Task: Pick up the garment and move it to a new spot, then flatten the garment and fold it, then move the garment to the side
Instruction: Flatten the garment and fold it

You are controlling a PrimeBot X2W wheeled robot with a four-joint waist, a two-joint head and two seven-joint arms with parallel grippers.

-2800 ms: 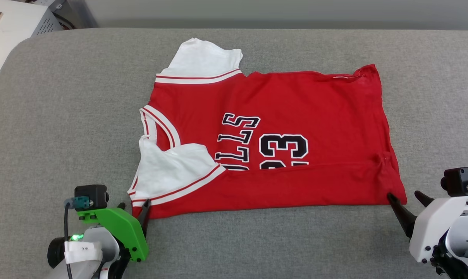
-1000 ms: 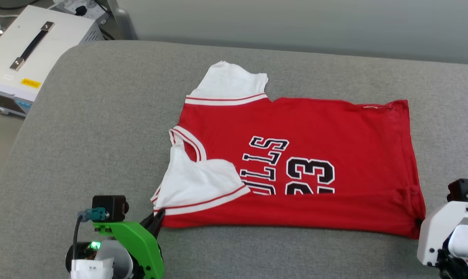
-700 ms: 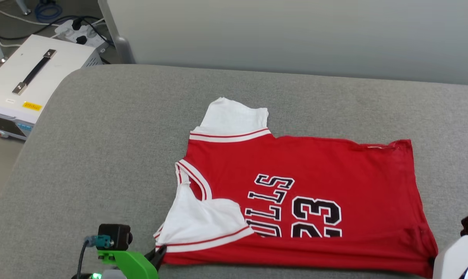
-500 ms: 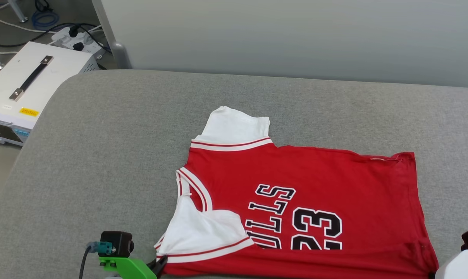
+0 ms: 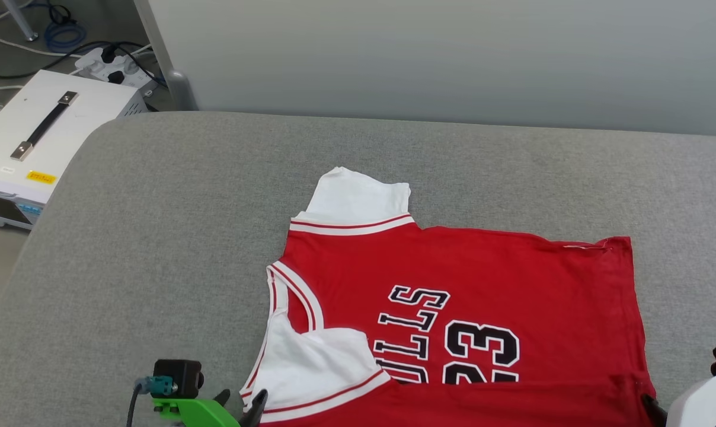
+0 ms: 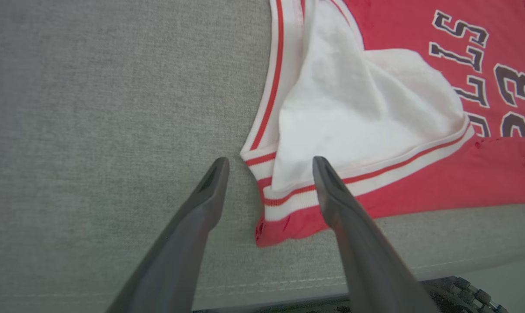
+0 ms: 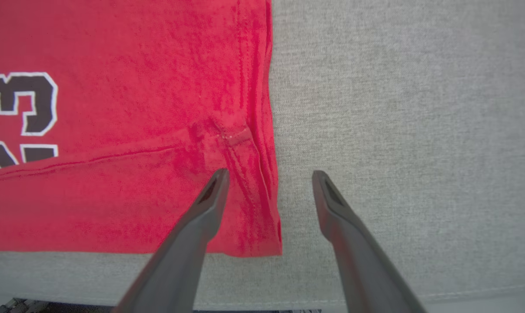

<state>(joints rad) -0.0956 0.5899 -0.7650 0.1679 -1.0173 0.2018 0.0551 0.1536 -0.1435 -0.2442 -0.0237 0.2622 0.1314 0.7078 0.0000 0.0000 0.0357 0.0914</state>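
Now you've let go: left gripper (image 6: 270, 160) and right gripper (image 7: 269, 173) stand spread at the 7 and 5 o'clock corners of the garment (image 5: 482, 273); the near fold looks laid.

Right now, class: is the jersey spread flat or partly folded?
Partly folded: on the garment, a near strip covers the lettering's edge and one sleeve lies inward.

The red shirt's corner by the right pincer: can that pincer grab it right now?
Probably yes. The right pincer is open, with one finger over the shirt and the other over the grey cushion, so the hem corner sits between them and nothing blocks it.
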